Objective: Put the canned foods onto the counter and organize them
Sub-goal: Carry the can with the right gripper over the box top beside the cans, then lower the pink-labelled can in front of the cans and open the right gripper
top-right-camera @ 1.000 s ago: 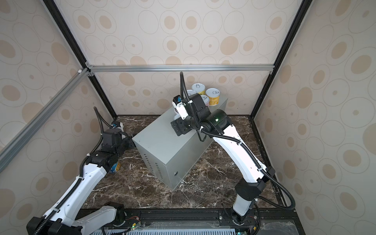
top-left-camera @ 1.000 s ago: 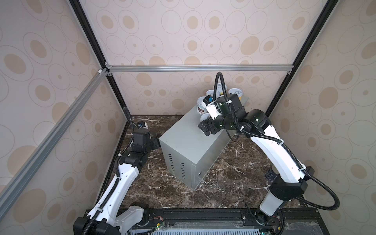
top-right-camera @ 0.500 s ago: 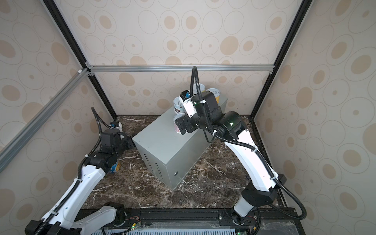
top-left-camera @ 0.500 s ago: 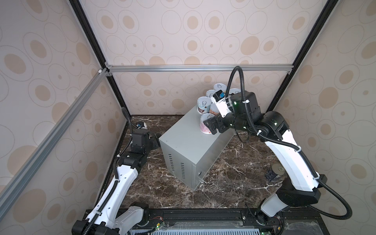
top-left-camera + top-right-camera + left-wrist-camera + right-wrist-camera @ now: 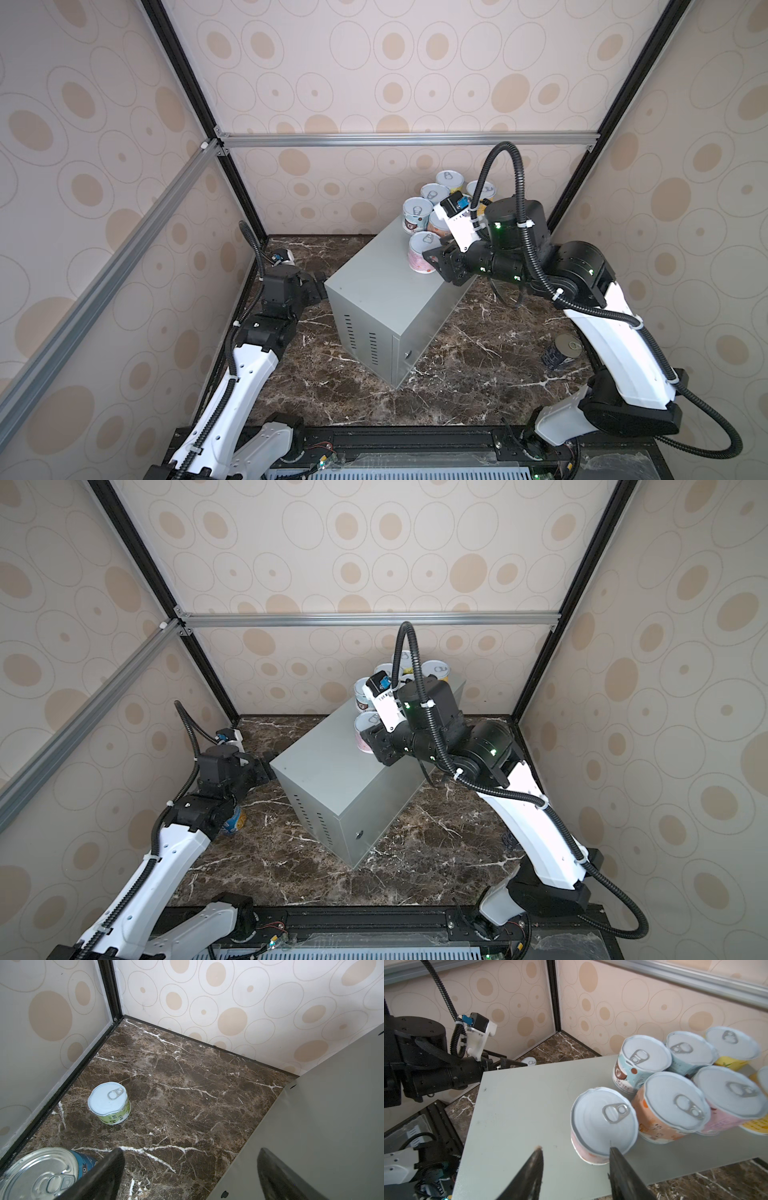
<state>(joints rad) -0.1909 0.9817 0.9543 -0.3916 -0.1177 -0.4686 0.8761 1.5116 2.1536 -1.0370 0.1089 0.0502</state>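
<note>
retreat: right tool (image 5: 575, 1148) has backed off pink can (image 5: 602, 1120).

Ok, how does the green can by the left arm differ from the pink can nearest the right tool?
Place: the green can stands on the marble, off the counter, while the pink can stands on top of it, beside the orange can. Label: green against pink. Both are short and upright, with pale pull-tab lids.

Counter (image 5: 374, 291) near half open (cans (image 5: 675, 1105) seemingly crowd far end).
</note>
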